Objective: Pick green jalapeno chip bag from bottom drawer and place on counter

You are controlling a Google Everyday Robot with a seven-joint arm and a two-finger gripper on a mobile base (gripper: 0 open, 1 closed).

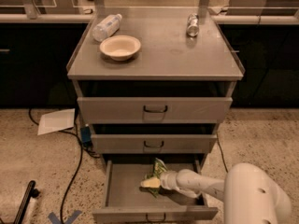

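Note:
The bottom drawer (pixel 126 197) is pulled open at the foot of the cabinet. The green jalapeno chip bag (pixel 159 170) lies crumpled on its grey floor, near the middle back. My gripper (pixel 152 183) reaches into the drawer from the right on a white arm, its pale tip touching the front of the bag. The counter (pixel 163 55) is the flat grey top of the cabinet, above the two taller drawers.
On the counter stand a pale bowl (pixel 120 46), a lying plastic bottle (pixel 106 27) and a silver can (pixel 192 24). A white sheet of paper (pixel 56 121) and black cables (pixel 74 171) lie on the speckled floor at the left. A long ledge runs behind.

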